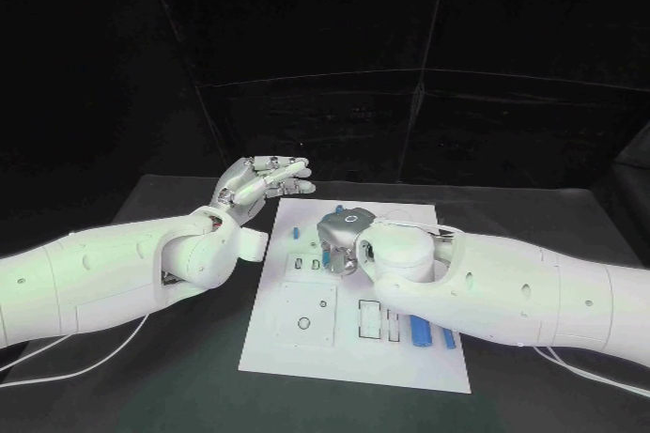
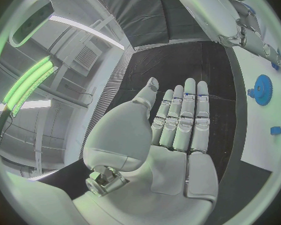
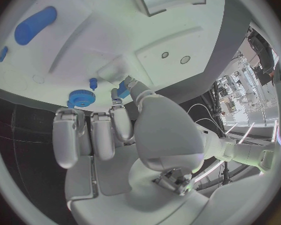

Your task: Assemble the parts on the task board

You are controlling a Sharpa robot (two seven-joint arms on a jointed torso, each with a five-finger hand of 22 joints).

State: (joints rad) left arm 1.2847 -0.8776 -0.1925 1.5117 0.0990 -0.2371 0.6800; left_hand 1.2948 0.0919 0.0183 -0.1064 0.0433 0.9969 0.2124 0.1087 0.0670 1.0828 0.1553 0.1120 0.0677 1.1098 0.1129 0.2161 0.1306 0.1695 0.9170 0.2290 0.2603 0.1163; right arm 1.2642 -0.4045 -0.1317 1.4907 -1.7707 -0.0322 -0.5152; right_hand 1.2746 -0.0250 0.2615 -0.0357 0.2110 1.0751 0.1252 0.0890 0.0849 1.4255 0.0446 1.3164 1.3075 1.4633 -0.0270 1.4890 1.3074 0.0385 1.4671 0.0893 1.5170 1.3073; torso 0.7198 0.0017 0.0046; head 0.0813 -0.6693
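Assembly unfinished: right hand [image 1: 355, 238] pinching small blue part [image 3: 122, 89] over task board [image 1: 305, 344] centre, left hand [image 1: 260, 183] spread, holding nothing, far-left; blue pegs [image 1: 434, 334] loose near-right.

A black table [image 1: 162, 358] lies under everything, its matte top running out to both sides and to the far edge. Behind it hang dark wall panels [image 1: 407, 114] (pale seams cross them). A thin white cable [image 1: 82, 353] trails over the near left of the table, and another cable [image 1: 596, 377] curves across the near right.
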